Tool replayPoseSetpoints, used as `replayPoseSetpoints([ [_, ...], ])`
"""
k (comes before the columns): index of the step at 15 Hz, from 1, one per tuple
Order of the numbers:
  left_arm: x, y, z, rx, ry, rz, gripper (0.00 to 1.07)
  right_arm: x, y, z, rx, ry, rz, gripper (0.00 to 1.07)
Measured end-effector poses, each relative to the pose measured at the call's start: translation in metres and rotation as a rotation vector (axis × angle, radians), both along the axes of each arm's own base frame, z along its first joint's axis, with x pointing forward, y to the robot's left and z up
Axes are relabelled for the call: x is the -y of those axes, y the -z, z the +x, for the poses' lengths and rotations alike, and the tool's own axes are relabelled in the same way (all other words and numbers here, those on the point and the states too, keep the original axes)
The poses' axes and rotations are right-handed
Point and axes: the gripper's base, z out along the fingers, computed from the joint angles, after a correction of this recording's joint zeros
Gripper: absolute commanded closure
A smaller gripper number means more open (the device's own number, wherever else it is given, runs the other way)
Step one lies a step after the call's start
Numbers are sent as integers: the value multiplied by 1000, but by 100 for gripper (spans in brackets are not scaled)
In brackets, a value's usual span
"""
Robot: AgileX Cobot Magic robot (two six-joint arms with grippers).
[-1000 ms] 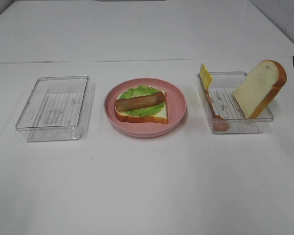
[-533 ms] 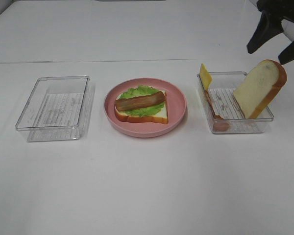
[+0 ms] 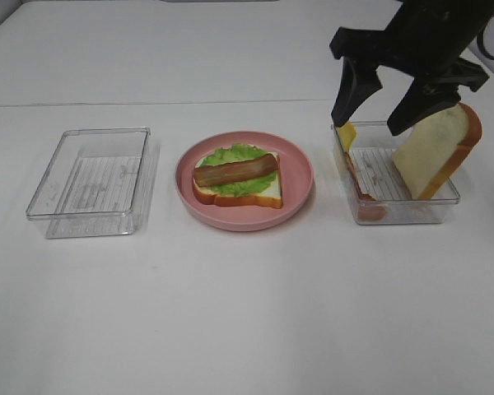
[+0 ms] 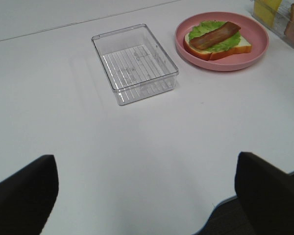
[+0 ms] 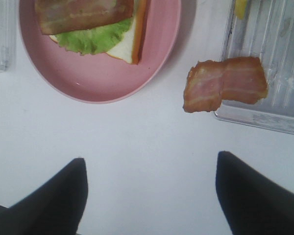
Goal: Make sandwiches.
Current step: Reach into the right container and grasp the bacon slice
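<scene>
- The white table [image 3: 247,313] is carrying the whole layout: two clear trays with a pink plate [image 3: 300,177] between them.
- The left tray [image 3: 86,216] is sitting with nothing in it. The right tray [image 3: 403,216] is holding the remaining stock.
- My right gripper [image 3: 367,123] is hanging above the right tray, toward its plate-side end, jaws spread wide and gripping nothing.
- My left gripper [image 4: 147,196] is waiting well apart from the work, jaws fully apart, likewise carrying nothing.
- The sandwich [image 3: 236,177] is lying on the pink plate at three layers: bread base [image 3: 267,193], lettuce [image 3: 230,155], and one bacon strip [image 3: 235,171] on top.
- I am judging it roughly half built, with cheese and a closing slice outstanding.
- The loose bread slice [image 3: 440,152] is leaning upright at the right tray's end away from the plate.
- A spare bacon strip [image 5: 224,83] is drooping over the right tray's plate-side wall.
- The yellow cheese slice [image 3: 346,136] is standing in that tray's rear plate-side corner, just below my right fingers [image 3: 346,95]. I am judging it the likely next pick.
</scene>
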Motion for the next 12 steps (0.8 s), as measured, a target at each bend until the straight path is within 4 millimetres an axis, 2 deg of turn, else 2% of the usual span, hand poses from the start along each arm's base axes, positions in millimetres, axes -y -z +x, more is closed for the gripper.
replayPoseSetpoints([
  [2, 0, 0, 0, 0, 0, 0, 14, -10, 17, 7, -36, -7, -29, 42],
  [4, 0, 0, 0, 0, 0, 0, 14, -11, 49, 27, -82, -4, -106, 46],
  [6, 0, 0, 0, 0, 0, 0, 14, -11, 66, 36, -110, -2, -143, 46],
  [8, 0, 0, 0, 0, 0, 0, 14, -13, 76, 44, -98, 2, -145, 47],
  [12, 0, 0, 0, 0, 0, 0, 14, -13, 85, 48, -93, 3, -173, 53],
])
